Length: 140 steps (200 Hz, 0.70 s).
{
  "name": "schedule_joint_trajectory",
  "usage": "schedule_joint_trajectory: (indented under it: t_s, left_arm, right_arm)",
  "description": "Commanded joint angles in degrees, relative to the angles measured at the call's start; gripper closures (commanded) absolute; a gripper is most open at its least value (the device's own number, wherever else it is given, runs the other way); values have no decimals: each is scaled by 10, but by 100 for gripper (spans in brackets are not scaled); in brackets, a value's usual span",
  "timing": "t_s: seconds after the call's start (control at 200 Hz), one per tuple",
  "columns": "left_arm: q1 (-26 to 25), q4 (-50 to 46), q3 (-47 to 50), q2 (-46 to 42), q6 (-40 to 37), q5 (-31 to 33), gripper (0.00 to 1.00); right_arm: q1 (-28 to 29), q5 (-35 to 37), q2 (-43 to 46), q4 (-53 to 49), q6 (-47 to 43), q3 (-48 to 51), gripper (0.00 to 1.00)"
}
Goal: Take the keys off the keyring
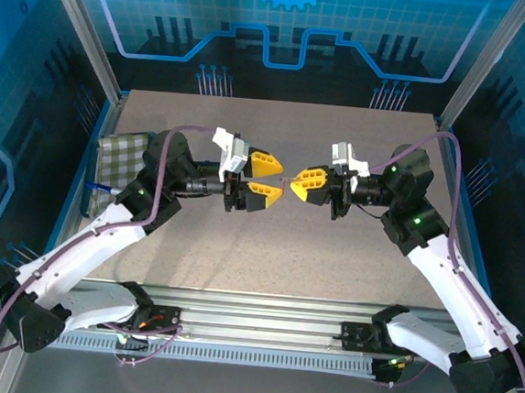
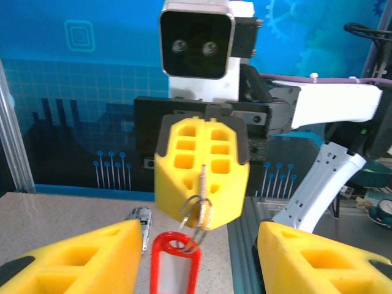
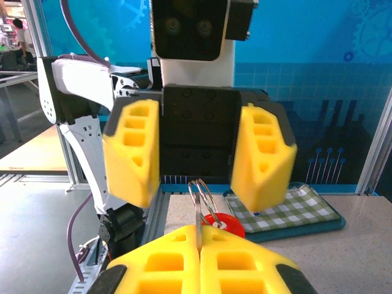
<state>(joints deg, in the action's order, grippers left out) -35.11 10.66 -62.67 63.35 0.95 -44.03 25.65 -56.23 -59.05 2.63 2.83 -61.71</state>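
1. Key point(image 2: 203, 176) is pinched edge-on between the shut fingers of the right gripper point(image 1: 302, 183), up above mid-table. Just a thin metal strip of it shows against the yellow pads
2. Ring point(image 2: 197, 215) hangs from the key just outside those fingers, and a red tag point(image 2: 176, 269) dangles from the ring. This is probably why the key is held off the table point(image 1: 267, 252): ring and tag swing free where the other arm can reach them
3. Left gripper point(image 1: 279, 180) faces the right one tip to tip with its jaws apart, one finger on the far side of the ring and one on the near side. It holds nothing, and no contact with ring or tag can be made out
4. Judging from this, the right arm serves as a clamp on the key while the left lines up to take the ring or tag and work it off. The key is not yet off the ring
5. Both arms reach in from the near edge with elbows bowed out toward the left and right sides. The forearms turn inward, so the wrists lie roughly level and point at each other along the left-right line
6. Checked cloth point(image 1: 118, 161) lies at the left edge, well apart from the grippers. It may be a spot for freed keys, but that is only a guess
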Motion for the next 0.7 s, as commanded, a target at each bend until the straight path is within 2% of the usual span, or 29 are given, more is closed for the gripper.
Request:
schedule_joint_trajectory:
  t_s: [0.0, 0.13, 0.265, 0.606, 0.696]
  left_arm:
    - [-4, -32, -28, -3, -9, -40, 49]
    - [-4, -54, -35, -2, -14, -53, 52]
    - [-3, -78, -43, 2, -24, -63, 62]
    - [-14, -66, -46, 15, -22, -58, 64]
    - [-17, -59, -46, 19, -21, -52, 67]
  right_arm:
    - [-8, -13, -5, 12, 9, 3, 100]
    - [-9, -7, -5, 14, 10, 4, 100]
    - [-12, 3, -4, 21, 15, 4, 100]
    - [-13, 16, -5, 26, 17, 5, 100]
    - [-11, 23, -4, 17, 10, 4, 100]
